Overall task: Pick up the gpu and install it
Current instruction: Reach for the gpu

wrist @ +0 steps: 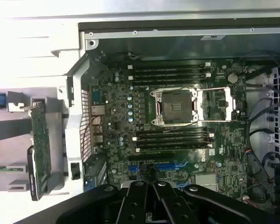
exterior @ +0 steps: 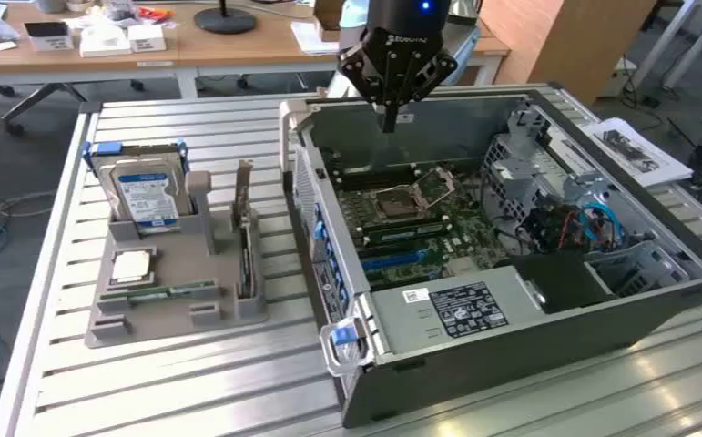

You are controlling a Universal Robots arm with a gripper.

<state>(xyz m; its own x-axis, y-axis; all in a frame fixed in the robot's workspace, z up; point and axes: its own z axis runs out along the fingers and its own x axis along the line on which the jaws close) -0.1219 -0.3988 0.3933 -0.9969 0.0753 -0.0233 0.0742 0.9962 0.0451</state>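
End effector (exterior: 389, 123) above open case (exterior: 569, 328) (gpu (exterior: 244, 228) beside)

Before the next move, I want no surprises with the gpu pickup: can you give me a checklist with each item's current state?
1. Tool empty: ok, shut on nothing.
2. Tool open enough for a grasp: not ok, shut.
3. gpu upright in the grey holder: ok.
4. Tool above the gpu: not ok, it hangs over the open computer case.
5. Blue slots on the motherboard unoccupied: ok.
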